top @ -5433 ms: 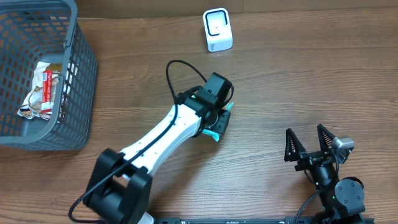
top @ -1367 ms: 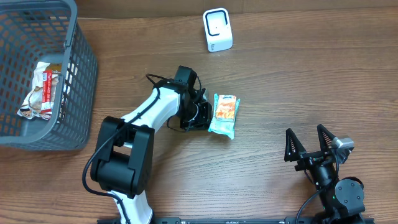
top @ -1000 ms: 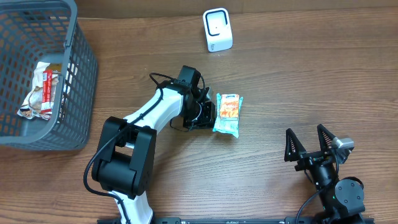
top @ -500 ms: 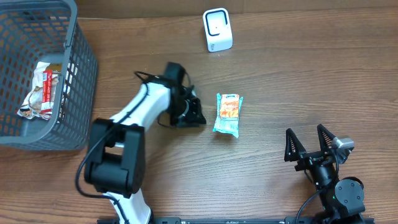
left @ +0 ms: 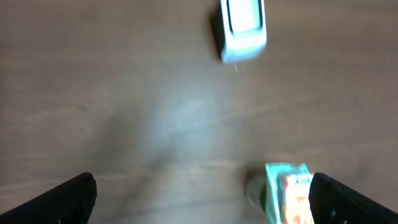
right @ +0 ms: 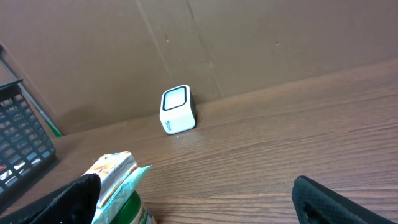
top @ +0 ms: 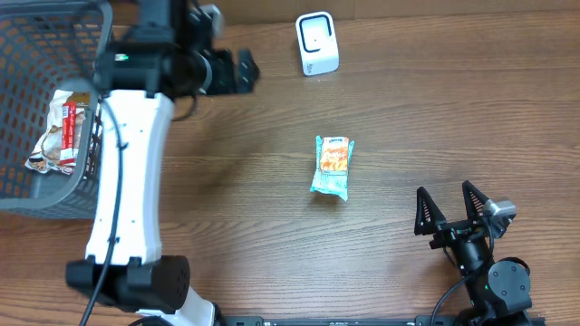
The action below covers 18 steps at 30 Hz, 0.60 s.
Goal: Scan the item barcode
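Snack packet (top: 332,167) lies tilted on a can in the middle of the desk (top: 453,109), picture side up. Nothing holds it, and I see no barcode on this side.

Nearest the front edge, the right gripper (top: 445,189) rests with its fingers wide apart and empty. It is well apart from the packet.

Further back there is only bare wood between the packet and the scanner (top: 317,43), which stands close to the far edge with a brown wall behind it.

The left gripper (top: 246,72) hangs to the left of the scanner, fingers also spread and empty. Beside it is the grey basket (top: 118,136), well apart from the packet.

I judge the scan is not in hand now: the packet must be gripped, lifted, and its barcode turned to the scanner. The way is free.
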### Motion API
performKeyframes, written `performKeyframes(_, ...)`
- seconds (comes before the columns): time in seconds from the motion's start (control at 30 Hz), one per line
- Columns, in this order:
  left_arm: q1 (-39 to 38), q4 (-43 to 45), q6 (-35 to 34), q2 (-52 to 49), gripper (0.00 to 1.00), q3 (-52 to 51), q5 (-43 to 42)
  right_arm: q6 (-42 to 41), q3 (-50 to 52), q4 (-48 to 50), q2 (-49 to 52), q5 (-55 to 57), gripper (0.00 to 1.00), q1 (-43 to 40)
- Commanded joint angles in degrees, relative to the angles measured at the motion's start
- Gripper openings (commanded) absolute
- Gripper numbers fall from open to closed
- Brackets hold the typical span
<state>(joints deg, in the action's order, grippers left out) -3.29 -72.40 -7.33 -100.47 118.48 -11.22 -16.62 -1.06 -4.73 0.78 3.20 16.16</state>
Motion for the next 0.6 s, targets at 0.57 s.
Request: performKeyframes(0.57,-3.56,-8.46,1.77,0.46,0.93,-5.66,-3.87,0.2,0.59,0.26,-0.61,0.07,1.0,-0.15)
